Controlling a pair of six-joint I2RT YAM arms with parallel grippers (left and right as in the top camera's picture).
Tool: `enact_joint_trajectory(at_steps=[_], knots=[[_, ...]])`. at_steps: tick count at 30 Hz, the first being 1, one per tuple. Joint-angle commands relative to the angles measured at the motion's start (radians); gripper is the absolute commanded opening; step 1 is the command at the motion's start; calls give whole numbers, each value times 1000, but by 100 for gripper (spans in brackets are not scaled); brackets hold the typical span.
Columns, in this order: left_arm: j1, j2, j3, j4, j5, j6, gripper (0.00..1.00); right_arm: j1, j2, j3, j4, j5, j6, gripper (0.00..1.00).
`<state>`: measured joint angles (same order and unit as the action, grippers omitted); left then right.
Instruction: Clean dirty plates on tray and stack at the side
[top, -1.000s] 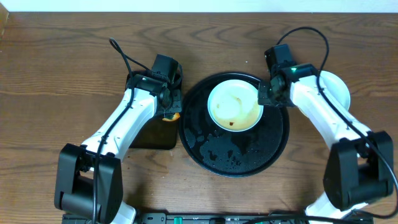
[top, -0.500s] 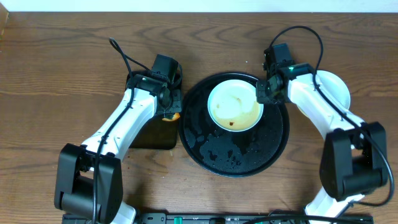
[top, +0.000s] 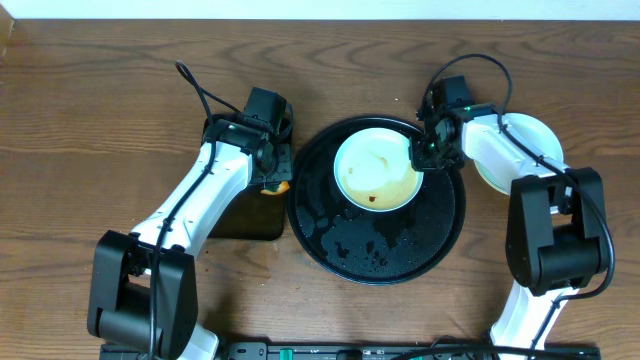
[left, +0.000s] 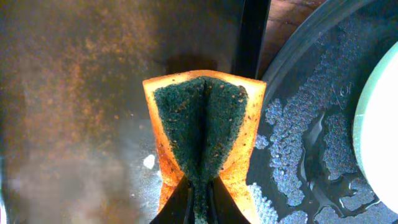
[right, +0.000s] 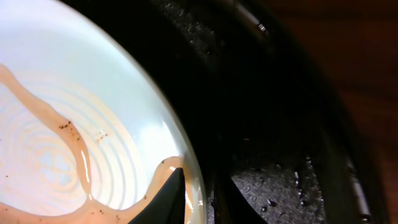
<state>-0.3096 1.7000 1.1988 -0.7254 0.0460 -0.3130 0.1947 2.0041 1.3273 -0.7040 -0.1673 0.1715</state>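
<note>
Progress report, roughly: I'd say past halfway but not finished. Off to the right of the tray (top: 340, 250), on the bare table, a white plate (top: 535, 135) sits partly under the right arm. It looks clean from above, but whether that's one plate or a stack I can't make out. One pale plate (top: 370, 160) is on the tray, toward the back of it, and it's not clean: a thin brown sauce streak (right: 74, 146) loops across the ridged middle, with a bigger smear near the rim. The tray around it is wet, beaded with water drops (left: 292, 155). The right gripper (right: 198, 196) is at that plate's right edge, one finger over the rim and one outside it, though I can't tell if it's actually pinching. The left gripper (left: 200, 202) is squeezed on the orange sponge (left: 202, 118), folding it so the dark green scrub side creases inward. It's over the dark rectangular tray (left: 74, 93), just left of the round one. So what's left, I reckon: scrub this plate, then move it over to the side with the white one.
</note>
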Motion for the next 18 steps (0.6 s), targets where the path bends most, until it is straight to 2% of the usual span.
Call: enact_joint_trajectory(at_steps=[1, 3, 4, 12, 18], knots=[[-3, -9, -5, 0, -13, 13, 8, -6, 12, -6, -6, -21, -7, 14], [-3, -9, -5, 0, -13, 13, 7, -6, 12, -14, -2, -21, 13, 8], [-3, -9, -5, 0, -13, 13, 7, -7, 12, -17, 1, -22, 17, 1], [-3, -9, -5, 0, -13, 13, 7, -15, 12, -28, 13, -121, 40, 1], [-3, -9, -5, 0, -13, 13, 7, -33, -16, -27, 58, -315, -54, 1]])
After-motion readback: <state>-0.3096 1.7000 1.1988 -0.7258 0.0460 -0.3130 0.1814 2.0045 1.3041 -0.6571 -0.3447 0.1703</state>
